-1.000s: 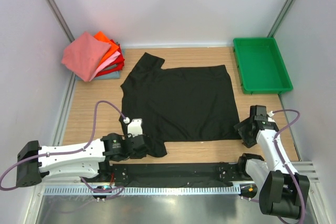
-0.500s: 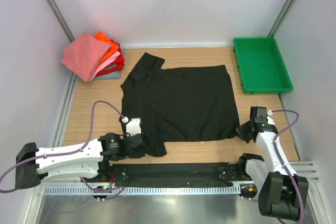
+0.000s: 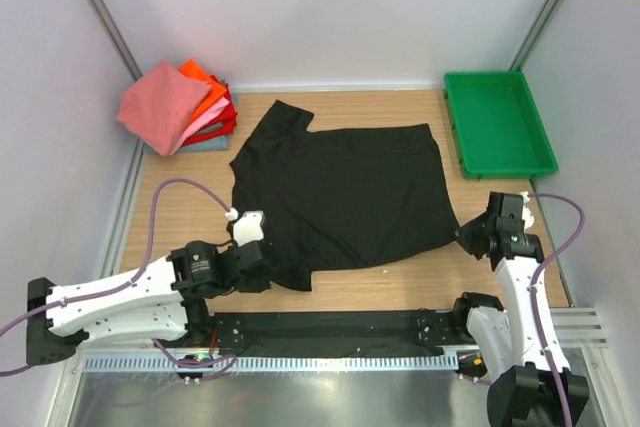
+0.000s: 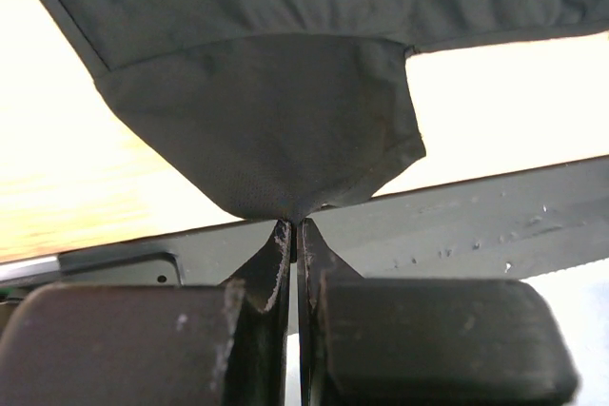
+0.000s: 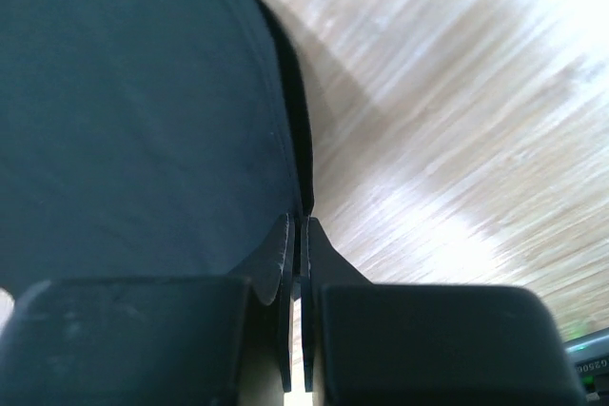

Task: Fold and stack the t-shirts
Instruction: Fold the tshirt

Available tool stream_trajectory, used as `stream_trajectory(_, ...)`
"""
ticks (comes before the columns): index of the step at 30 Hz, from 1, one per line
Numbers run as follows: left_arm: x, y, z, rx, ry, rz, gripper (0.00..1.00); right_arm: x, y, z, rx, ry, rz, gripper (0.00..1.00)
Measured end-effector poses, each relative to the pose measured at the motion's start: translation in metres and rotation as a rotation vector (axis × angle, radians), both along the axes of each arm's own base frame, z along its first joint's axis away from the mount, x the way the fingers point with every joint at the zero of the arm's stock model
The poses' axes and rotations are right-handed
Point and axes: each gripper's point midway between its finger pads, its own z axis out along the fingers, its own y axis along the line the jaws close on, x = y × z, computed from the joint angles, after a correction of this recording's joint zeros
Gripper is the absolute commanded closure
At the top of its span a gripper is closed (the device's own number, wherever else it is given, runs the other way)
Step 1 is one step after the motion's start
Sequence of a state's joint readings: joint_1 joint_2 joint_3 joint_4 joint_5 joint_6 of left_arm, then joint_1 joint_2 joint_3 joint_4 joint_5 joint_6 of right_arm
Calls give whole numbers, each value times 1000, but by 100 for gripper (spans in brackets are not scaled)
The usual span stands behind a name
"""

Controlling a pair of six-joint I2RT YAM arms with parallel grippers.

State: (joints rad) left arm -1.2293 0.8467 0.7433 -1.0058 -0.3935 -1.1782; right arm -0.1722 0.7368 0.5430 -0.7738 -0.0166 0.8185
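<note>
Clamping shut on the black t-shirt [image 3: 340,192] at near sleeve and hem corner, your left pincer [image 3: 268,275] and right pincer [image 3: 468,235] can fold that edge evenly

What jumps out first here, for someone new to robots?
A black shirt lies spread in the middle, its near edge pinched at either end by the left fingers and right fingers. A bright stack of folded shirts sits in the far-left corner, a green tray at far right.
</note>
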Motion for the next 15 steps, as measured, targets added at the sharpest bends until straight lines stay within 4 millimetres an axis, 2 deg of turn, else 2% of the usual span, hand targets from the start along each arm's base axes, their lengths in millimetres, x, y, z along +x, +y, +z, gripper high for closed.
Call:
stream_trajectory(5,17,2,13,68,-7,6,100,15,2,20,1,-24,43,99)
stream_trajectory(10,51,5,39,99,-32,38,100,37,2,37,1,-58,84,99)
stream_trajectory(15,86,14,56,127,-29,68,100,58,6,38,27,-67,126,99)
